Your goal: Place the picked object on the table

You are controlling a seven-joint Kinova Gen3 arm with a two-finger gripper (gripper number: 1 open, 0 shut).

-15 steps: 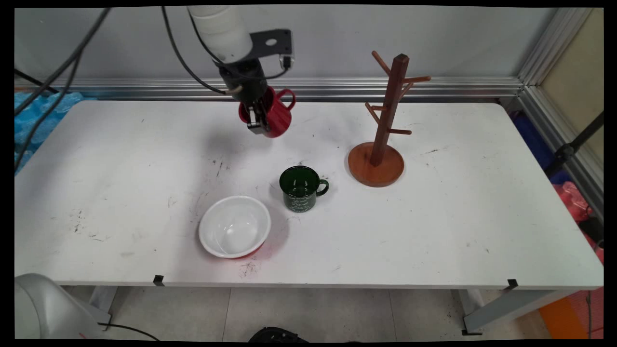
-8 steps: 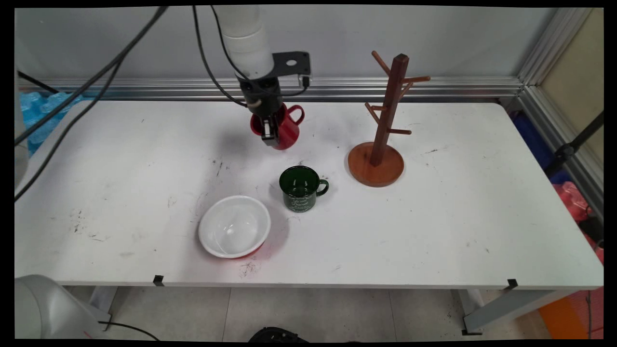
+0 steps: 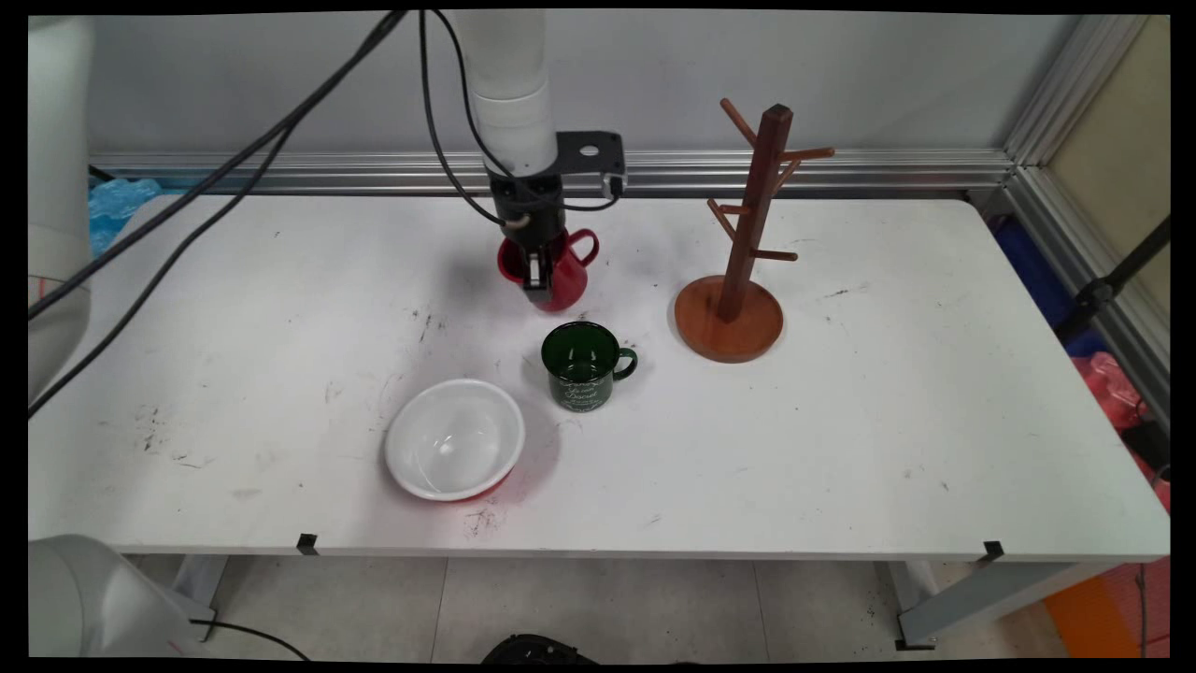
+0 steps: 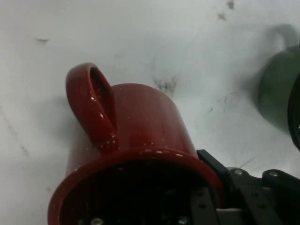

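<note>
My gripper (image 3: 535,278) is shut on the rim of a red mug (image 3: 562,273), one finger inside it and one outside. The mug hangs tilted just above the table (image 3: 841,449), handle to the right. In the hand view the red mug (image 4: 136,140) fills the lower frame, handle up and left, and my gripper (image 4: 204,199) grips its rim at the bottom. A green mug (image 3: 581,365) stands just in front of the red one; this green mug (image 4: 281,93) shows at the hand view's right edge.
A wooden mug tree (image 3: 745,245) with several pegs stands on its round base to the right. A white bowl (image 3: 455,438) with a red outside sits front left of the green mug. Black cables hang from the arm at the upper left.
The arm carried the red mug to the right and down, from above the table's back toward the spot just behind the green mug. The other things stayed put.
</note>
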